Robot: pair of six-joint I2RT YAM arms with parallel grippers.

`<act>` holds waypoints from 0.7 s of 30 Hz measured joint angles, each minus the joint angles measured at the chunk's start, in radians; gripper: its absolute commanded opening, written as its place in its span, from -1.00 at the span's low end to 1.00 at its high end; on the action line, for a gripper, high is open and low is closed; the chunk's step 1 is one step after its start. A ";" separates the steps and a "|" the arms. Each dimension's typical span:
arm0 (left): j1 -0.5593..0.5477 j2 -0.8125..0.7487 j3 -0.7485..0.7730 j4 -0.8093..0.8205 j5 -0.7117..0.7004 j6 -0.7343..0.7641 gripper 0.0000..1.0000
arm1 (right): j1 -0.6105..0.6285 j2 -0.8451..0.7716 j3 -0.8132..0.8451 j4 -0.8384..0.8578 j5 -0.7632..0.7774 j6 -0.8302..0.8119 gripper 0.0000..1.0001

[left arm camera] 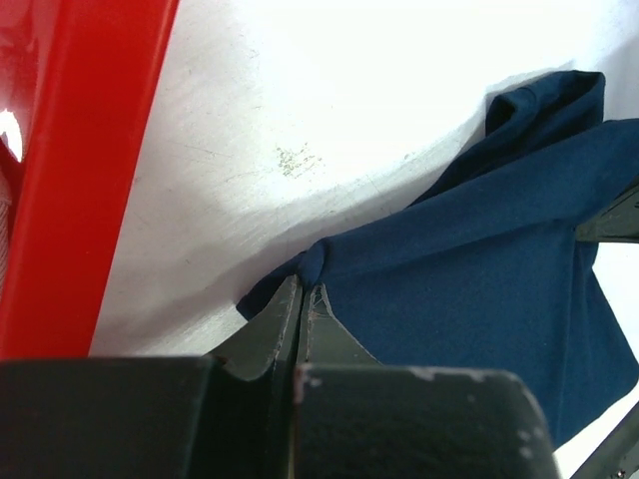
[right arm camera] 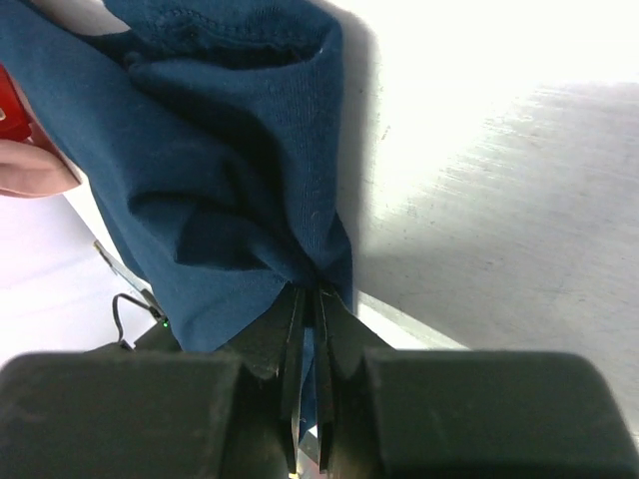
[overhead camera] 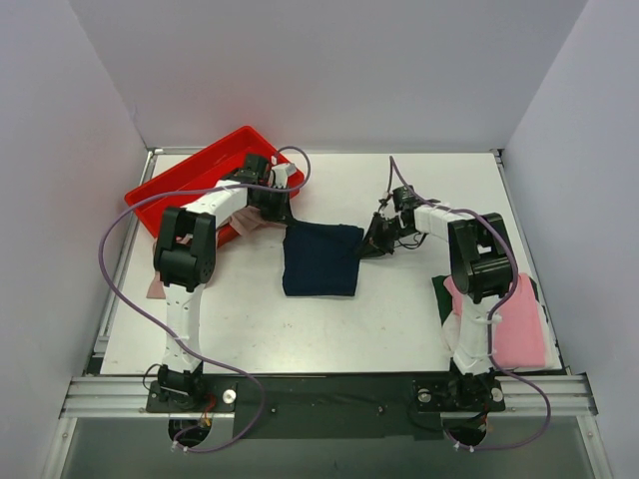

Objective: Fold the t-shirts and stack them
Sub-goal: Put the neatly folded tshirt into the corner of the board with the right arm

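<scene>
A dark navy t-shirt (overhead camera: 319, 261) lies folded into a rough rectangle in the middle of the table. My left gripper (overhead camera: 283, 222) sits at its far left corner. In the left wrist view this gripper (left arm camera: 303, 284) is shut on a pinch of the navy cloth (left arm camera: 479, 269). Partway down the right edge my right gripper (overhead camera: 367, 243) is shut too, its fingers (right arm camera: 312, 294) clamping a bunched fold of navy cloth (right arm camera: 200, 200). A bright pink t-shirt (overhead camera: 521, 324) lies by the right arm's base. A dusty beige-pink t-shirt (overhead camera: 243, 228) shows under the left arm.
A red plastic tray (overhead camera: 190, 178) stands at the back left, its rim (left arm camera: 90, 170) close beside the left gripper. A dark t-shirt lies under the pink shirt. White walls enclose the table on three sides.
</scene>
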 measured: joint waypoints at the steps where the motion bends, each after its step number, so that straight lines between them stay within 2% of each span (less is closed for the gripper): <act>1: 0.000 0.000 0.000 -0.001 -0.002 0.000 -1.00 | -0.005 -0.002 -0.005 0.004 -0.005 0.000 -1.00; 6: -0.001 0.000 0.001 -0.002 -0.012 0.004 -1.00 | -0.020 -0.010 -0.014 0.022 -0.029 -0.001 -1.00; 7: -0.001 0.000 0.002 -0.002 -0.015 0.005 -1.00 | -0.020 -0.010 -0.014 0.024 -0.030 -0.002 -0.95; 8: -0.001 0.000 0.002 -0.002 -0.016 0.007 -1.00 | -0.020 -0.011 -0.014 0.025 -0.031 -0.003 -0.84; 9: -0.002 0.000 0.001 -0.002 -0.016 0.010 -1.00 | -0.020 -0.011 -0.014 0.025 -0.032 -0.004 -0.60; 10: -0.002 0.000 0.002 -0.002 -0.017 0.015 -0.71 | -0.020 -0.012 -0.014 0.023 -0.031 -0.009 -0.52; 11: -0.003 0.000 0.002 -0.002 -0.026 0.023 -0.59 | -0.021 -0.014 -0.013 0.011 -0.027 -0.013 -0.36; 12: -0.002 0.000 0.002 0.001 -0.033 0.031 -0.40 | -0.024 -0.016 -0.013 -0.005 -0.023 -0.021 -0.30; 14: 0.004 0.000 0.001 0.002 -0.040 0.044 -0.22 | -0.032 -0.021 -0.011 -0.031 -0.011 -0.029 -0.18; 18: 0.005 -0.015 0.001 0.001 -0.038 0.053 -0.04 | -0.038 -0.051 -0.006 -0.073 0.020 -0.049 0.02; 21: 0.008 -0.037 0.001 0.000 -0.044 0.058 0.02 | -0.037 -0.101 -0.006 -0.092 0.040 -0.051 0.13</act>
